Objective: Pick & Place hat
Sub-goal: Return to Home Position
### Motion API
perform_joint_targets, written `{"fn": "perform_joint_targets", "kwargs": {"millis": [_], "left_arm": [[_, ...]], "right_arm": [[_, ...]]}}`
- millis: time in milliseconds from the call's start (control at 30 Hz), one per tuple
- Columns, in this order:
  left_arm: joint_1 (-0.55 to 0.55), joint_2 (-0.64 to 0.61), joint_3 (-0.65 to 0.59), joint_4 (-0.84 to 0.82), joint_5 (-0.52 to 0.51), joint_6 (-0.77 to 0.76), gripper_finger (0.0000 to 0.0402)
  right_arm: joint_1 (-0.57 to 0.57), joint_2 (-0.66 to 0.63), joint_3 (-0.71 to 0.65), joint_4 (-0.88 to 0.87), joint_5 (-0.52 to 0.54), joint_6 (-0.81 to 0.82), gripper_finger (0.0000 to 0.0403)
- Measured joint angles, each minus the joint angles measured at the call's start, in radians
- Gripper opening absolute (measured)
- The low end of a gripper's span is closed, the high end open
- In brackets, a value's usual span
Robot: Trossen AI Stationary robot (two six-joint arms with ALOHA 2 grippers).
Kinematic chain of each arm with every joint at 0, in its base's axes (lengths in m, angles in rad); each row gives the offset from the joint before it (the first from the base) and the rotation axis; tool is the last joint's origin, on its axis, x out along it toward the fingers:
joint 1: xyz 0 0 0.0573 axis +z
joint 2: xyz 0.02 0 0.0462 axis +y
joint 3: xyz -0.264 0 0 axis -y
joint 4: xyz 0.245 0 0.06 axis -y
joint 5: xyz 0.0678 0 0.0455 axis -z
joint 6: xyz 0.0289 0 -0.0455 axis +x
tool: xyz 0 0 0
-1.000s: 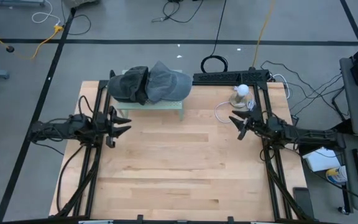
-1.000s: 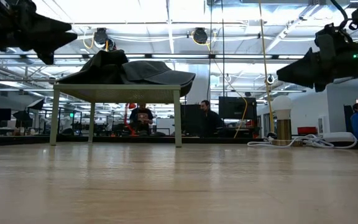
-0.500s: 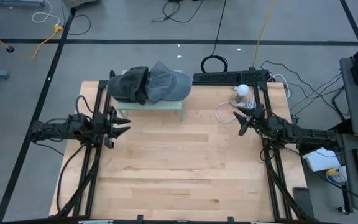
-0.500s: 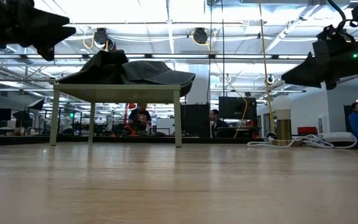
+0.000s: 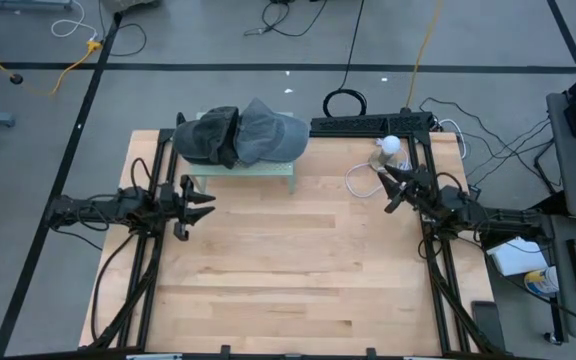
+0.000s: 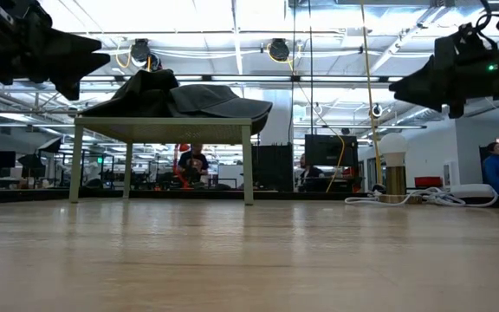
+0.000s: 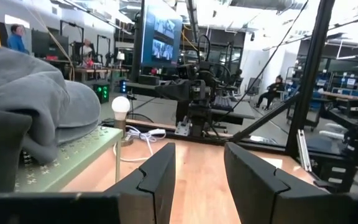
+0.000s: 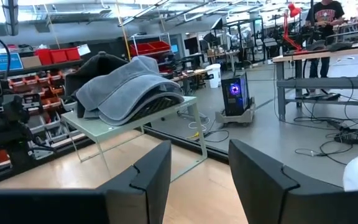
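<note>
- left pincer (image 5: 198,203), a dark two-finger claw above the left edge of the pale wooden table (image 5: 288,280); its fingers (image 7: 160,171) stand partly apart and hold nothing; it points across the boards toward the other arm
- black fabric caps (image 5: 208,137), ahead of the left pincer and off to its left side, heaped on the near end of the shelf; clear of the fingers
- gray fabric caps (image 5: 270,135), just beyond the black ones as the left pincer sees them, touching and partly overlapping them; in the right wrist view they (image 8: 126,93) lie one upon another, brims outward
- small pale green shelf with a perforated top and thin legs (image 5: 273,169), standing on the table's far side between the two pincers, nearer the left one; it bears all the caps
- white round bulb on a short brass stand (image 5: 390,146), close beside the right pincer, with a white cable (image 5: 356,180) looped near it
- right pincer (image 5: 392,189), raised over the table's right edge, facing the shelf; fingers (image 8: 148,177) part open, nothing between them
</note>
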State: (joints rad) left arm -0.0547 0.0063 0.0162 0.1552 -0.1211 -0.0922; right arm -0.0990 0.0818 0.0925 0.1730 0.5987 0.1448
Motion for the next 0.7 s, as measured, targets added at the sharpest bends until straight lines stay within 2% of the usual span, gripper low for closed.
{"fn": "perform_joint_targets", "kwargs": {"millis": [167,700], "left_arm": [[0.000,0.000,0.000,-0.012,-0.002,-0.074,0.0141],[0.000,0.000,0.000,-0.016,-0.003,-0.070,0.0141]], "right_arm": [[0.000,0.000,0.000,0.007,0.000,0.000,0.0153],[0.000,0.000,-0.038,0.006,0.000,0.000,0.0153]]}}
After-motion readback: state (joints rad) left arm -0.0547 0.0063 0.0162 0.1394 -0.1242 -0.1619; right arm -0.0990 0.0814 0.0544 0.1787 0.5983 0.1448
